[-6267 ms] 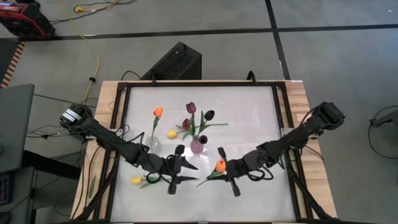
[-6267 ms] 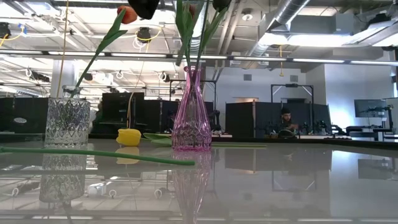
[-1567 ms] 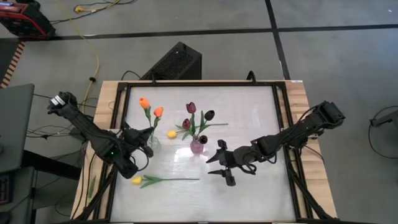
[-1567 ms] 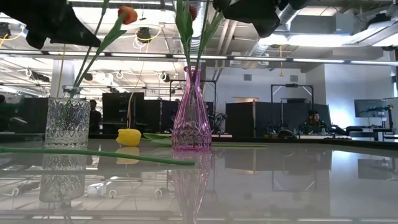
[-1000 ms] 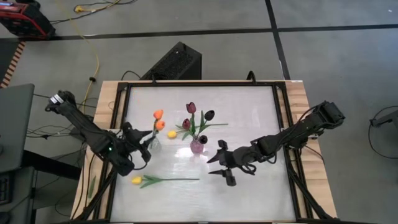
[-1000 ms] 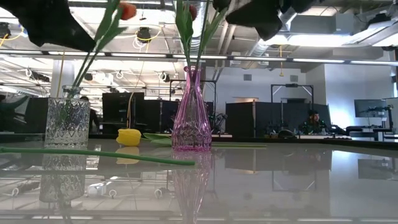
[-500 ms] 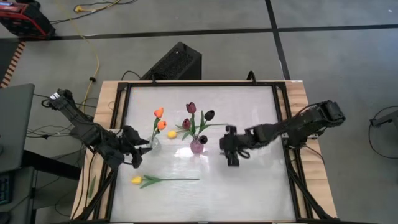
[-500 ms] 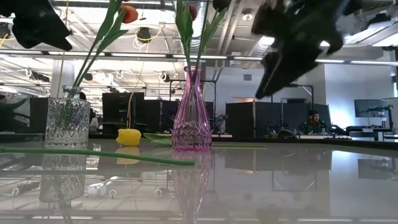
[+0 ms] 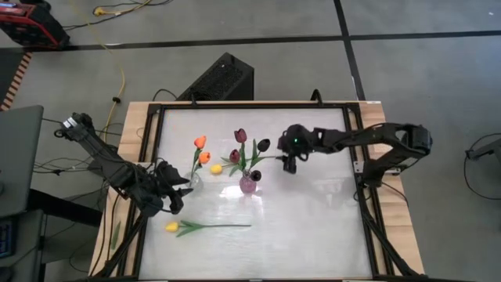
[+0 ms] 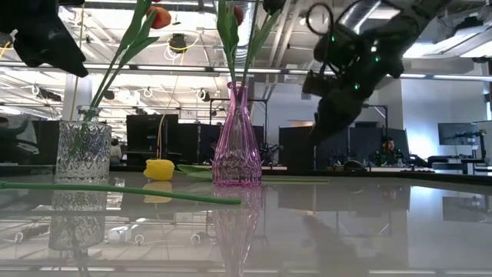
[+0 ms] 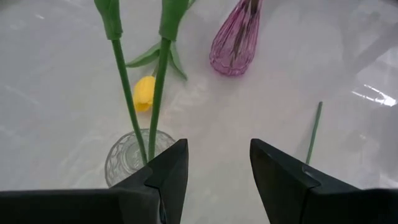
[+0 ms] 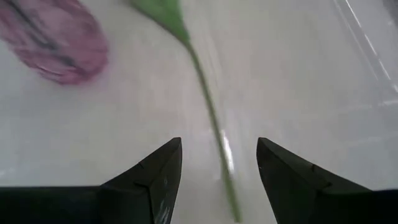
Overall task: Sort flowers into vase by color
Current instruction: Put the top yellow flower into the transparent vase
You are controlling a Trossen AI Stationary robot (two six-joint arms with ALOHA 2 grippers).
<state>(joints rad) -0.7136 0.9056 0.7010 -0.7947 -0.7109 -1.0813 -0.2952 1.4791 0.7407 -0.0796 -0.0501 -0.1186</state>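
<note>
A clear vase (image 9: 192, 181) holds two orange flowers (image 9: 200, 142). A purple vase (image 9: 248, 184) holds two maroon and two near-black flowers (image 9: 240, 135). One yellow flower (image 9: 216, 168) lies on the table behind the purple vase, its stem (image 12: 211, 118) running to the right. Another yellow flower (image 9: 171, 226) lies near the front left. My left gripper (image 9: 170, 197) hangs open just left of the clear vase (image 11: 134, 155), holding nothing. My right gripper (image 9: 288, 163) is open above the far flower's stem end, a finger on either side of it in the right wrist view, not touching it.
The glossy white table top has a raised frame (image 9: 356, 157) around it. Bare surface spreads to the right and front of the purple vase (image 10: 236, 138). The near yellow flower's stem (image 10: 115, 190) lies across the front left.
My right gripper has swung from the near middle of the table toward the far edge and sunk to the lying flower's stem, right of the purple vase. My left gripper has moved beside the clear vase, where both orange flowers stand.
</note>
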